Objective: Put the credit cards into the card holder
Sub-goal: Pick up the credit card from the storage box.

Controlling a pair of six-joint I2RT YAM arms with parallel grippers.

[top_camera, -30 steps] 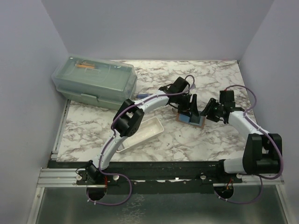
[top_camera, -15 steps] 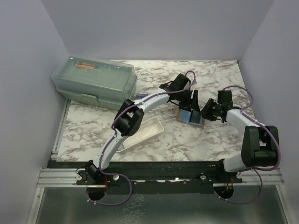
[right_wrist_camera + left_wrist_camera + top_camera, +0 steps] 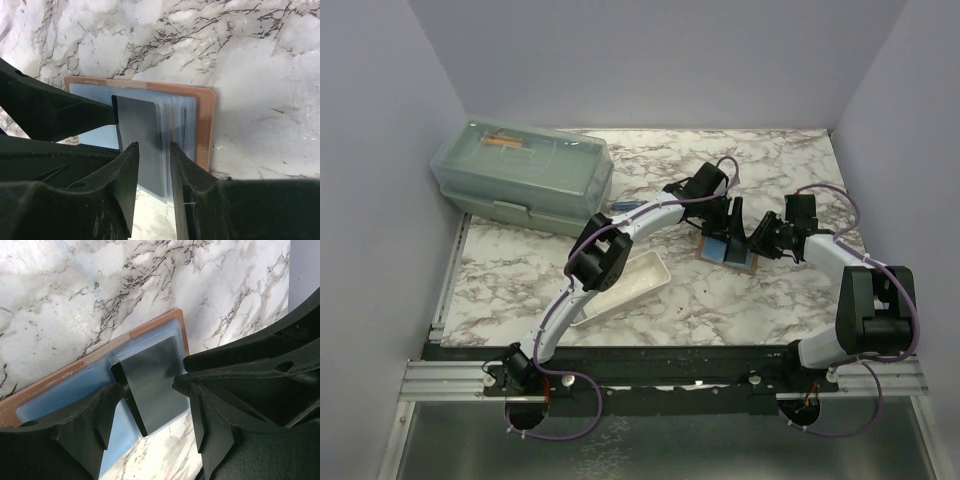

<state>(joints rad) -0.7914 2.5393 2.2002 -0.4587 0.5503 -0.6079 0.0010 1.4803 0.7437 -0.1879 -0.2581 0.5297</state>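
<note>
The tan card holder lies open on the marble top, its blue-clear sleeves facing up. A dark grey credit card stands tilted over the sleeves, its lower edge at a sleeve. My left gripper is part open around the card, one finger against each side edge. My right gripper comes from the right side. Its jaws stand open, a narrow gap apart, either side of the card's near edge and the sleeve stack.
A long white tray lies left of the holder, beside the left arm's elbow. A pale green lidded box stands at the back left. Grey walls close in the table on the left, back and right.
The right gripper's jaws have narrowed and it has edged in toward the holder. The left gripper has stayed around the card with only a slight shift.
</note>
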